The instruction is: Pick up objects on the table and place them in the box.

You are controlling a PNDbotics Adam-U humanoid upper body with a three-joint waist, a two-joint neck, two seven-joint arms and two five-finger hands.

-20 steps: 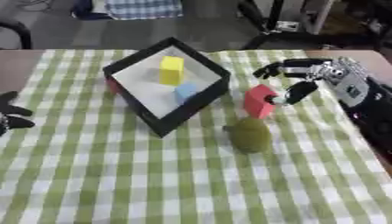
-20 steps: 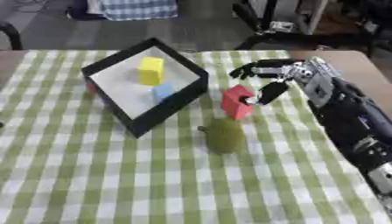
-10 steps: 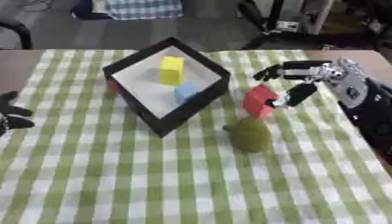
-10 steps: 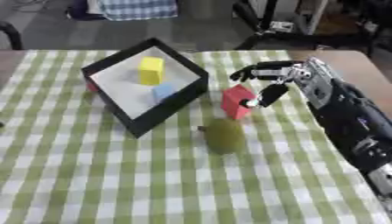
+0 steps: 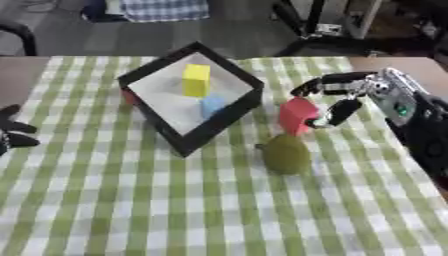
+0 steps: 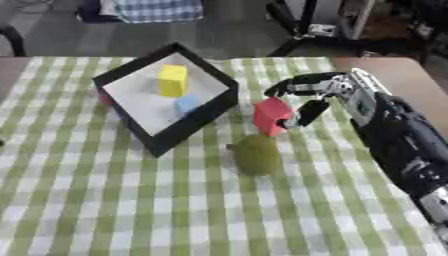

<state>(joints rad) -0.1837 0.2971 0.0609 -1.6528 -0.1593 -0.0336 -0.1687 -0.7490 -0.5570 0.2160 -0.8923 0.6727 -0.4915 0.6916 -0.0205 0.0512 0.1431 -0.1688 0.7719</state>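
Right robot hand (image 5: 350, 97) is open around the red block (image 5: 297, 115), box (image 5: 188, 145) lying just to its left, toward the table's far-left corner.

Your left hand (image 5: 12, 131) is cut off by the left edge, only dark fingertips showing. A red thing (image 5: 129, 96) sits mostly hidden behind the box (image 5: 220, 119) wall. The olive object (image 5: 285, 153) is too blurred to identify. Your right forearm (image 6: 411, 155) runs out of frame.
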